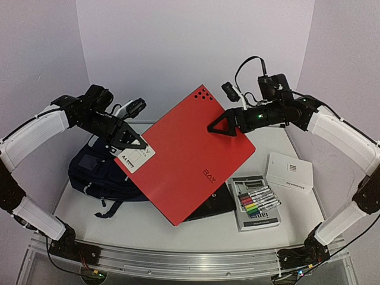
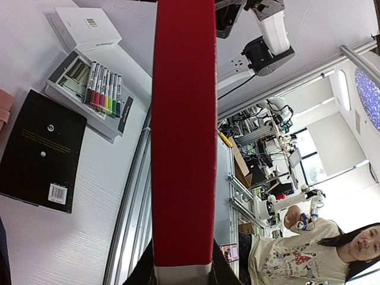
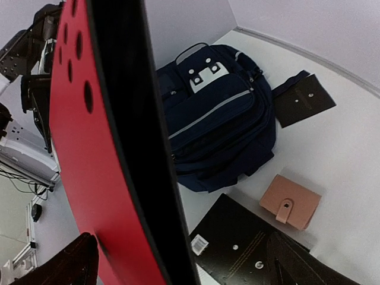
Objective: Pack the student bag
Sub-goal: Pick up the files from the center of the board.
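The navy student bag point(image 1: 89, 173) lies at the left of the table, partly under a big red folder point(image 1: 184, 160) held tilted in the air. It shows partly in the right wrist view point(image 3: 219, 119), zips closed as far as I can see. My left gripper point(image 1: 132, 145) is shut on the folder's left corner with the white label; the left wrist view shows its fingers pressed to both faces point(image 2: 183, 276). My right gripper point(image 1: 222, 126) straddles the folder's upper right edge point(image 3: 83, 178). One finger point(image 3: 65, 264) touches the red face. The other point(image 3: 297, 264) stands apart.
A black notebook point(image 1: 211, 205) lies under the folder's lower corner. A box of coloured markers point(image 1: 256, 203) and a white box point(image 1: 289, 172) lie at the right. A pink wallet point(image 3: 290, 202) and a second black notebook point(image 3: 303, 98) lie beside the bag.
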You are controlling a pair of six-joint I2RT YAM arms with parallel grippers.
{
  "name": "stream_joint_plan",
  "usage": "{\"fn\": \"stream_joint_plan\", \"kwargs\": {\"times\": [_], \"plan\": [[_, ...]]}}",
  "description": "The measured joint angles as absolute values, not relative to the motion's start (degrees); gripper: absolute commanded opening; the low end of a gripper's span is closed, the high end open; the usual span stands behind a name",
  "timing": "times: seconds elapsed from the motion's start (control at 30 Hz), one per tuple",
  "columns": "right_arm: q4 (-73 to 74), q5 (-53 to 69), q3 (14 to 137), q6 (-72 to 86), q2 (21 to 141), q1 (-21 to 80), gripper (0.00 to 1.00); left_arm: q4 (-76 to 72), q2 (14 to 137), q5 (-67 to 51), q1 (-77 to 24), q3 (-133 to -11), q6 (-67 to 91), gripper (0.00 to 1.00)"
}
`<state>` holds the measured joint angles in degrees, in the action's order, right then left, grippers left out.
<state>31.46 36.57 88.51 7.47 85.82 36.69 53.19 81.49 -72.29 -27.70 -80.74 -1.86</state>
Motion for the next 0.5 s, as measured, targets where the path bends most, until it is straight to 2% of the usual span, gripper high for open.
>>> {"fn": "stream_joint_plan", "kwargs": {"times": [0.1,0.2,0.27,0.3,0.37,0.43,0.5], "plan": [[31.73,40.80,88.51,7.47,86.78,36.64,0.57,55.74,81.65,-72.37,-27.70,-81.90,-3.15,0.00],[31.88,44.48,88.63,7.47,86.94,36.62,0.25,57.55,82.19,-71.94,-27.69,-82.53,-4.17,0.00],[32.59,46.30,89.03,7.36,86.94,36.12,0.05,58.61,82.43,-71.25,-27.41,-82.54,-4.64,0.07],[32.76,47.16,89.18,7.35,86.94,35.83,0.00,58.64,82.55,-70.58,-27.24,-82.55,-4.76,0.12],[33.12,48.60,89.40,8.59,86.90,35.43,0.00,57.61,82.72,-68.25,-27.05,-82.56,-5.80,0.32],[33.02,48.33,89.47,10.02,86.76,35.30,0.00,55.67,82.79,-64.91,-27.03,-82.55,-5.93,0.36],[32.10,46.09,89.46,10.72,86.31,35.98,0.00,52.94,83.10,-59.43,-26.78,-82.19,-3.67,0.55]]}}
